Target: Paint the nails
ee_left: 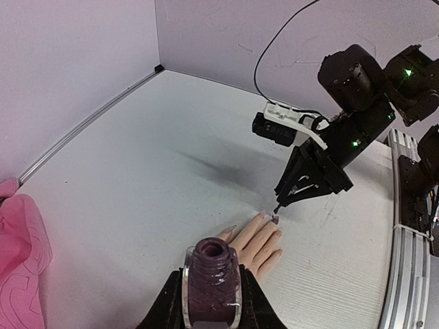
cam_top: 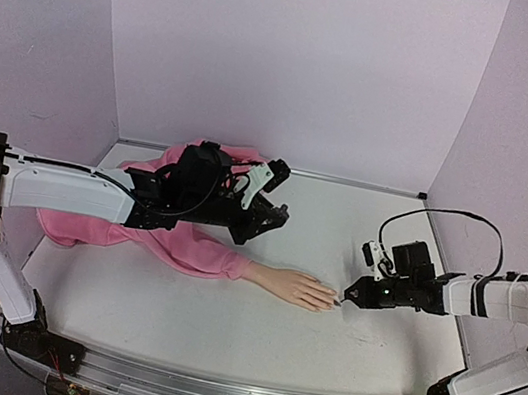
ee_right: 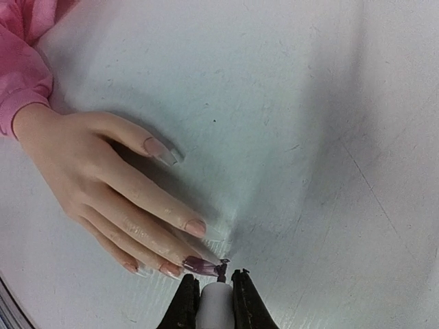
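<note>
A white counter (cam_top: 224,318) sat inside lilac walls (cam_top: 297,61). The left claw (ee_left: 211,305) gripped an open polish bottle (ee_left: 211,271); the right claw (ee_right: 215,291) pinched a brush cap (ee_right: 217,303) at the nails (ee_right: 197,264).

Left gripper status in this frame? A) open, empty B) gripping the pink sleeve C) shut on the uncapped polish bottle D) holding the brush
C: the left wrist view shows the left gripper clamped on the open-necked polish bottle; the brush sits in the right gripper.
</note>
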